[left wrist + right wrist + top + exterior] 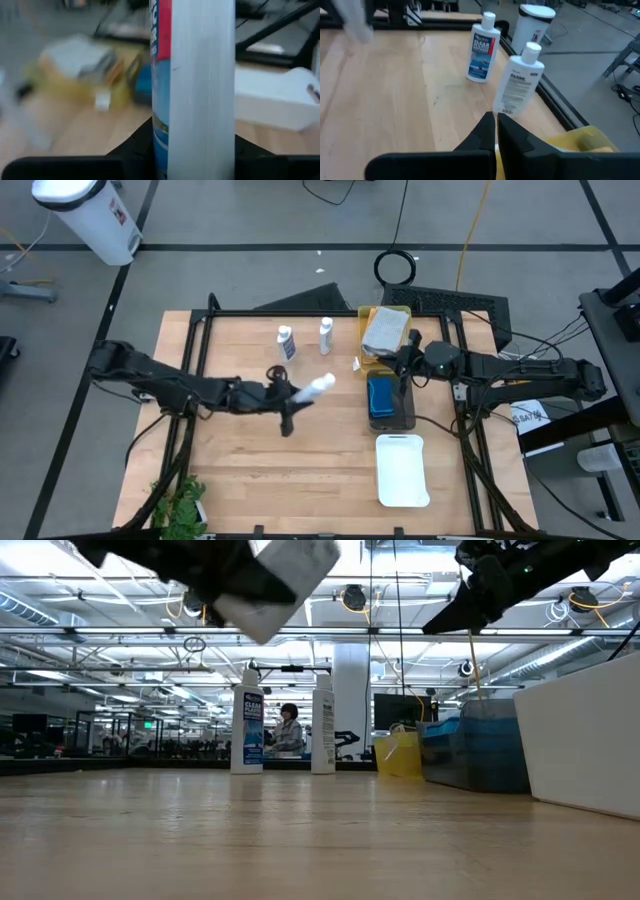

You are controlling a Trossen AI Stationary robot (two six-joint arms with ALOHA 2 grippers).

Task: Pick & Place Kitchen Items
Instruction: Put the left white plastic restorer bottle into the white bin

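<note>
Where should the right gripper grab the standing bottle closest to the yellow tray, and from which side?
Grip the bottle around its flat-sided white body below the cap, coming level from the yellow tray side. It stands upright, apart from its neighbour, so fingers fit around it.

Three bottles (pixel 285 342), three trays (pixel 402 470), two arms (pixel 150 375)

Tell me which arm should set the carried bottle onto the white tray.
Left. The left gripper already holds the white bottle above the table, and the white tray lies bare nearby. The right gripper, fingers closed and empty, hovers by the yellow tray, so it would need a handover first.
</note>
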